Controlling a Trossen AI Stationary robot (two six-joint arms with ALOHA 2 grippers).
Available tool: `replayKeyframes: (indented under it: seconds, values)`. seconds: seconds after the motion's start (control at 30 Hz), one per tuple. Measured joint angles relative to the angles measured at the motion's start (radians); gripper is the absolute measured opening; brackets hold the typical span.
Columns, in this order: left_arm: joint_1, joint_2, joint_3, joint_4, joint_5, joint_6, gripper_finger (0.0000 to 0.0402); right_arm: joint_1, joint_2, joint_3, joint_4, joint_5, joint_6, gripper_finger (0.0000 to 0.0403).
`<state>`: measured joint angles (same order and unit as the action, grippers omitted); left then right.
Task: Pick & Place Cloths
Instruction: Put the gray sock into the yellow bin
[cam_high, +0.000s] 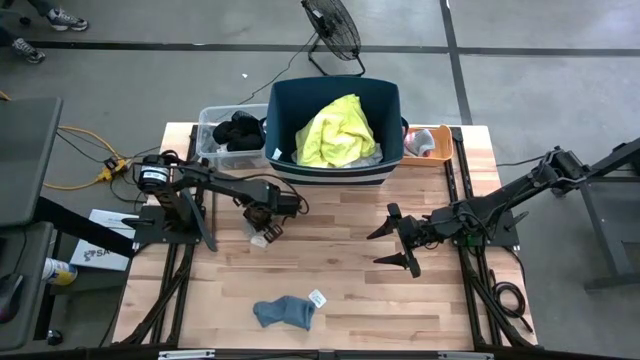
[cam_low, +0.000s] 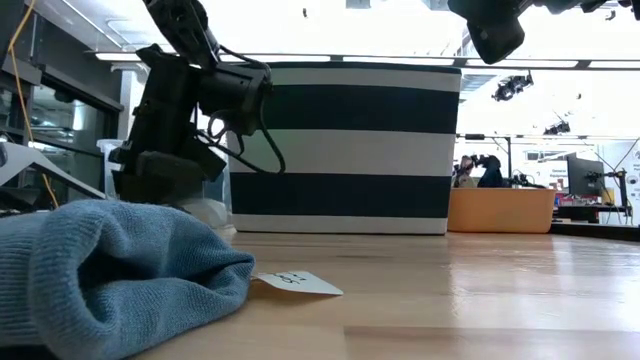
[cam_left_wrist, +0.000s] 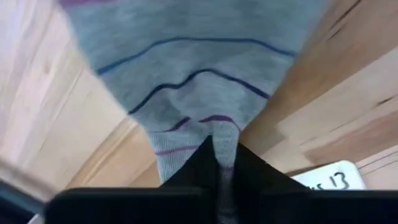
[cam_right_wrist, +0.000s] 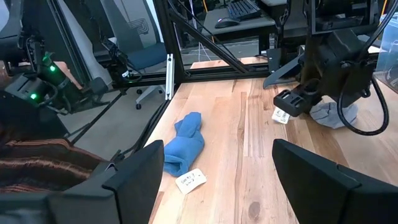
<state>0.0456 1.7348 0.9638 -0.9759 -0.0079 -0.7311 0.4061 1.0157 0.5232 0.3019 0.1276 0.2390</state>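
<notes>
My left gripper (cam_high: 263, 226) is shut on a pale grey sock with thin dark stripes (cam_left_wrist: 186, 81), in front of the navy striped tub (cam_high: 335, 165). A neon yellow shirt (cam_high: 337, 130) lies in the tub. Black socks (cam_high: 233, 131) sit in a clear bin left of the tub. A blue sock (cam_high: 285, 312) with a paper tag (cam_high: 318, 298) lies flat near the table's near edge. My right gripper (cam_high: 398, 242) hovers open at mid-table, right of the left gripper and holding nothing. My left gripper pinches the grey sock between its two fingers at one narrow end (cam_left_wrist: 219, 146), where the fabric bunches into folds. The fingers come down at it from above. The sock fans out ahead of them, and its bulk (cam_right_wrist: 333, 115) rests on the table.
A small orange tray (cam_high: 428, 141) stands right of the tub. A white paper tag (cam_left_wrist: 329, 180) lies on the table beside the left gripper. Bare wood (cam_high: 420, 300) lies between the grippers and the blue sock. A fan (cam_high: 333, 30) stands beyond the table's far edge.
</notes>
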Motion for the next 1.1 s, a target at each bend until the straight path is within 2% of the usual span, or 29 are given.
replayKeyframes:
  seconds: [0.27,0.5,0.9,1.1]
  values:
    - [-0.008,0.003,0.061,-0.012,0.105,0.113,0.0005,0.000,0.000,0.000,0.000,0.000,0.000,0.0291]
    - [-0.069,0.003,0.151,0.007,0.104,0.252,0.0002,0.000,0.000,0.000,0.000,0.000,0.000,0.0291]
    - [-0.216,0.003,0.411,0.012,0.103,0.304,0.0001,0.000,0.000,0.000,0.000,0.000,0.000,0.0291]
    - [-0.245,0.001,0.526,0.090,0.089,0.385,0.0000,0.000,0.000,0.000,0.018,0.002,-0.015,0.0291]
